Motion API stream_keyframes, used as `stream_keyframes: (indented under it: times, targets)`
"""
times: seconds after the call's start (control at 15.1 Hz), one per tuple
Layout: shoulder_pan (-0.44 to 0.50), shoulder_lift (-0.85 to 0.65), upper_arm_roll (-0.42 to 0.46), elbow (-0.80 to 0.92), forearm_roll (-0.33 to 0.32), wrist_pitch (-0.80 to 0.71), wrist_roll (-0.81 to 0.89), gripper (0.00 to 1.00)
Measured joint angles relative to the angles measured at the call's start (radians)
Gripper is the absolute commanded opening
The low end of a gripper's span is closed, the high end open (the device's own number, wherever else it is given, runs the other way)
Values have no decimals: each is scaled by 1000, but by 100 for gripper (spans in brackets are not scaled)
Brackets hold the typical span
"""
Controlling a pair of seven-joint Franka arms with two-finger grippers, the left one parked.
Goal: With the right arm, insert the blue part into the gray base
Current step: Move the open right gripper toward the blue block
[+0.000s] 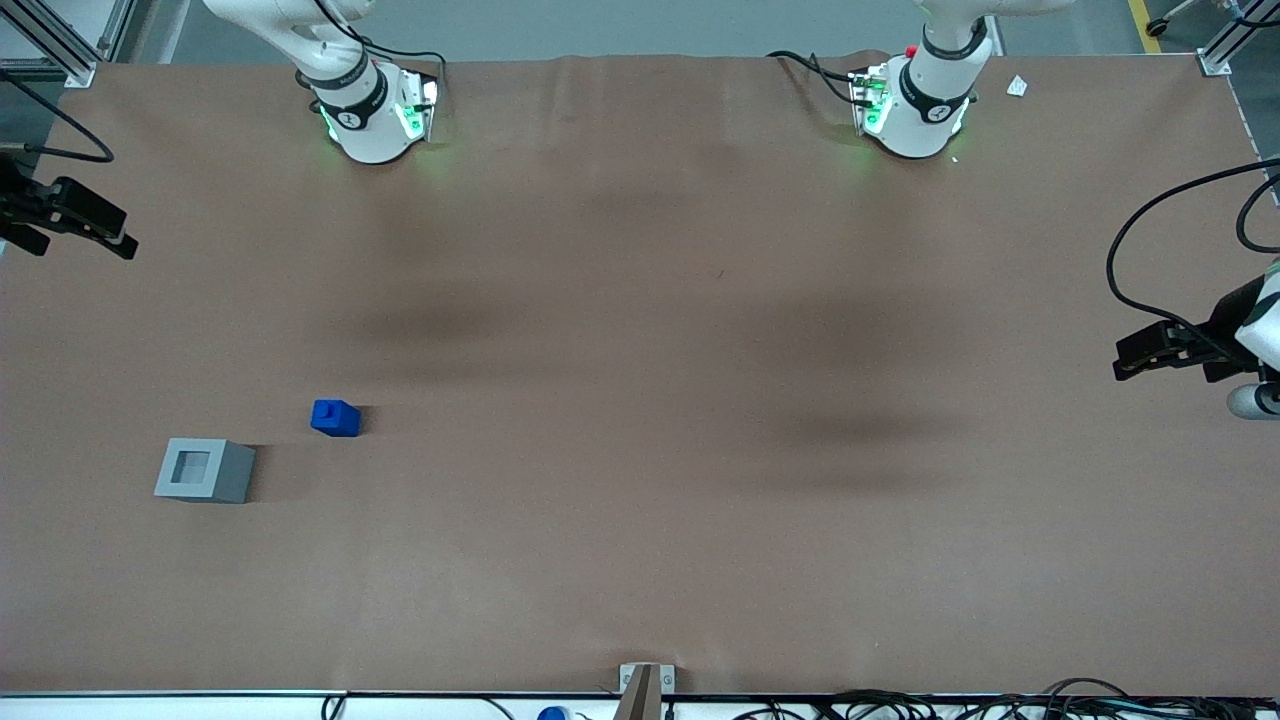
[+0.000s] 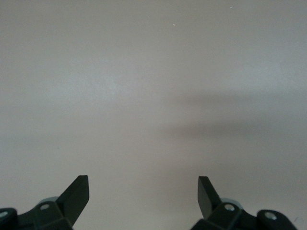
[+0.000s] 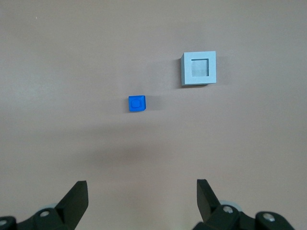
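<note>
On the brown table [image 1: 640,400], the blue part [image 1: 335,417] sits untouched near the gray base [image 1: 205,470], at about its two o'clock in the front view, while the right arm's gripper [image 3: 142,191] hovers high, fingers apart; grasping and inserting remain.

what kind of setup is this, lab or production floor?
Likely a robotics lab bench: two arm bases bolted to a table under brown cloth, aluminium framing at the corners. The gripper hangs open above the blue part and gray base.
</note>
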Motion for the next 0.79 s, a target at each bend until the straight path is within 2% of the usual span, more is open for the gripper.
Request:
stream_keyframes:
  times: [0.4, 0.79]
  targets:
    - [0, 13, 0, -1, 0, 3, 0, 100]
    - [7, 139, 9, -4, 1, 87, 0, 100]
